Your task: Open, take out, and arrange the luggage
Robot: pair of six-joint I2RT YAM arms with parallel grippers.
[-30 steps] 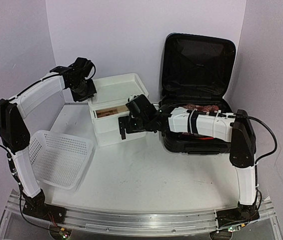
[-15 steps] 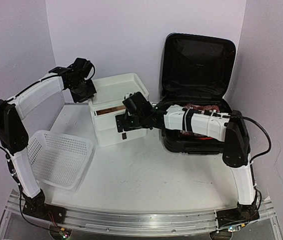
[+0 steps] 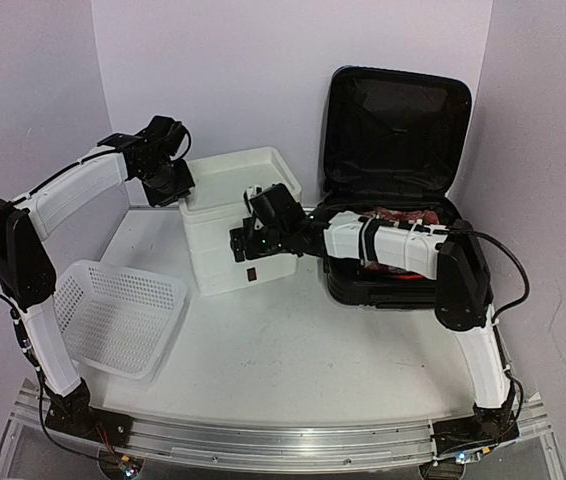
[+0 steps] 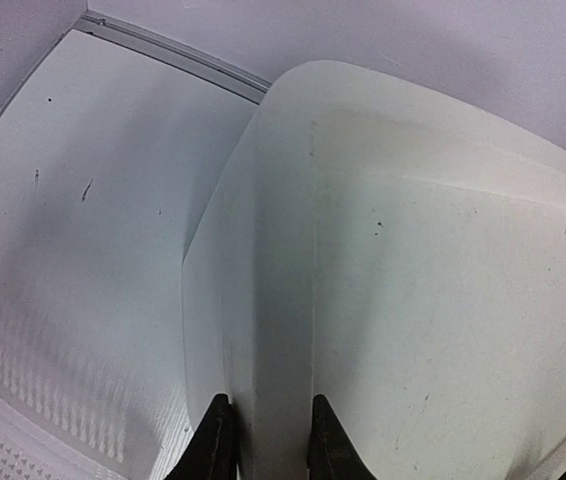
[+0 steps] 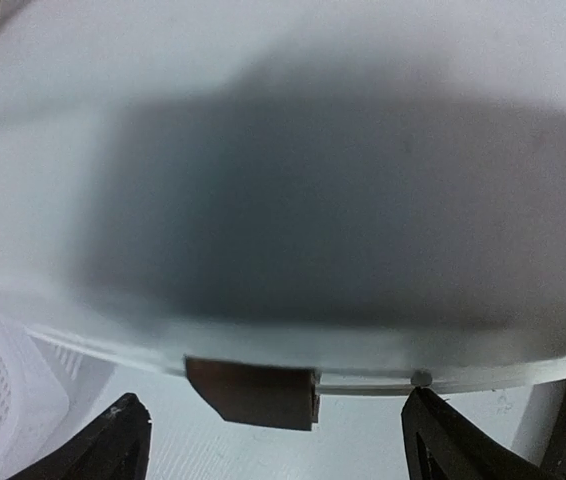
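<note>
**Overhead view.** The luggage (image 3: 395, 125) stands at the back right of the table (image 3: 293, 350). It is open, its lid upright against the rear wall and its base flat on the table. Something red (image 3: 403, 215) lies in the base; I cannot tell what it is. My right forearm crosses in front of the base. The white drawer box (image 3: 225, 195) sits just left of the luggage, and the perforated basket (image 3: 123, 310) is close beside the box at the front left.

**Left wrist view.** My left gripper (image 4: 268, 448) is clamped on the raised rim of the white drawer box (image 4: 413, 300) on its left side, one finger on each side of the rim (only the fingertips (image 4: 213, 440) show at the bottom edge). A corner of the perforated basket (image 4: 3, 440) shows at lower left.

**Right wrist view.** My right gripper (image 5: 285, 452) stands with its jaws wide apart and holds nothing. It is pointed at the front of the white drawer box (image 5: 313, 200), which is blurred at this closeness. A small brown piece (image 5: 253, 392) shows beneath the white edge, between my two fingers and above them.
</note>
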